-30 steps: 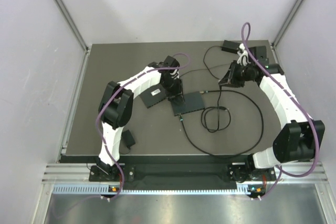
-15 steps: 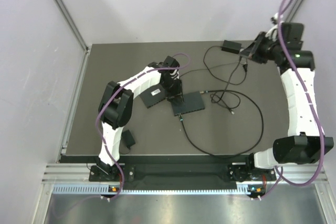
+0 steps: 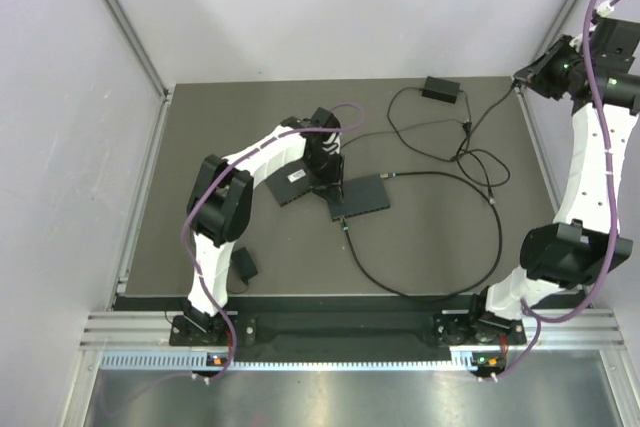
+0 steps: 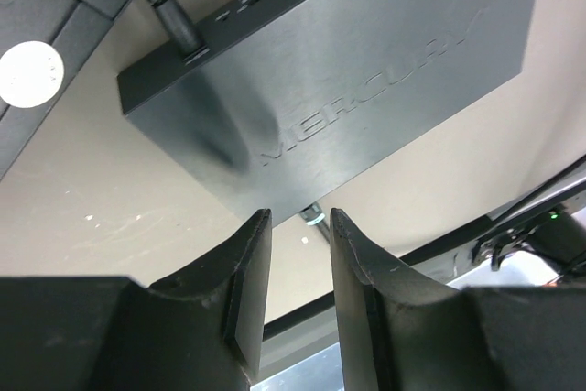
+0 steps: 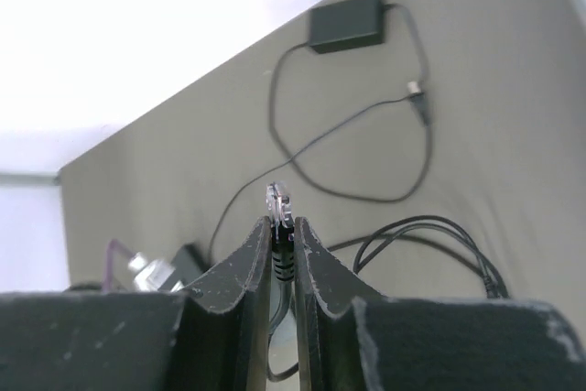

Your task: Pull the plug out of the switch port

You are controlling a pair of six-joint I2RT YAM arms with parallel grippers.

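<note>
Evidently unplugged: right gripper (image 5: 282, 226) clamps plug (image 5: 278, 199) high above counter (image 3: 190, 127); left gripper (image 4: 300, 217), narrowly parted, empty, sits by switch (image 4: 366, 70), likely bracing it.

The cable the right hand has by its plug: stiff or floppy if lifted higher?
Probably floppy: the cable trails from the right hand and lies in loose loops on the table. Likely light, since a pinch on the plug carries it.
</note>
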